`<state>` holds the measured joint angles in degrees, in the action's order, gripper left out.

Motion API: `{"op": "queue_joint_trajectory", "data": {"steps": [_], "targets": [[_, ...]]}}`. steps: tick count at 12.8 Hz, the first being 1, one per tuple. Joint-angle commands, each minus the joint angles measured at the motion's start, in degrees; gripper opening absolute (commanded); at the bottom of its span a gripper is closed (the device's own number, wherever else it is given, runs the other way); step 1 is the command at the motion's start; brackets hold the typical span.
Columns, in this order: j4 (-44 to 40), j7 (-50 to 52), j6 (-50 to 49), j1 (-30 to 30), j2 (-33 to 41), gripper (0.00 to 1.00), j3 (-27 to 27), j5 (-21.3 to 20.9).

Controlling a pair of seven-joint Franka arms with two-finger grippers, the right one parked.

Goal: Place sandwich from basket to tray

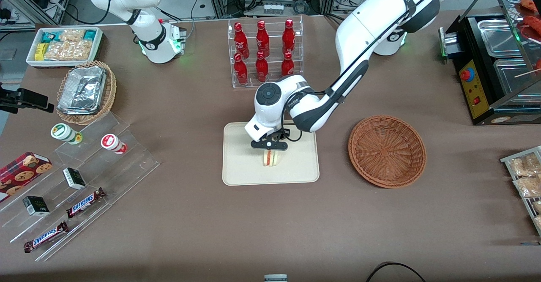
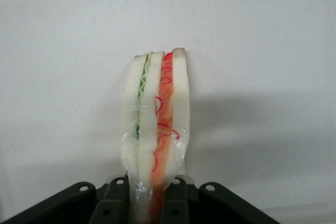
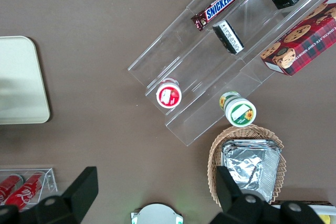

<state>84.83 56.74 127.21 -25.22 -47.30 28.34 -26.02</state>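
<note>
Gripper [image 1: 269, 147] was clamped on the sandwich [image 1: 270, 158], which hung over the tray [image 1: 236, 172], basket [image 1: 386, 151] empty. Looked light, soft, film-wrapped and slippery; best pinched gently across the bread faces, not the filling edge.

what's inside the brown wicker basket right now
Nothing: the basket shows only bare weave. The sandwich is over the tray, pinched in the gripper. Whether it touches the tray yet cannot be seen.
</note>
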Motion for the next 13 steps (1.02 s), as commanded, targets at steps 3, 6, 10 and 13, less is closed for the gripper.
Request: {"op": "queue_joint_trajectory", "data": {"steps": [3, 6, 10, 13], "targets": [[-1.8, 0.6, -0.9, 0.1, 2.4, 1.00, -0.3, -1.0], [-1.7, 4.7, -8.4, 0.2, 9.5, 1.00, -0.3, -0.8], [-0.7, 7.6, -15.9, 6.8, 19.0, 1.00, 0.0, 0.7], [-0.7, -3.2, -23.5, 15.0, 25.9, 1.00, 0.1, 8.0]]}}
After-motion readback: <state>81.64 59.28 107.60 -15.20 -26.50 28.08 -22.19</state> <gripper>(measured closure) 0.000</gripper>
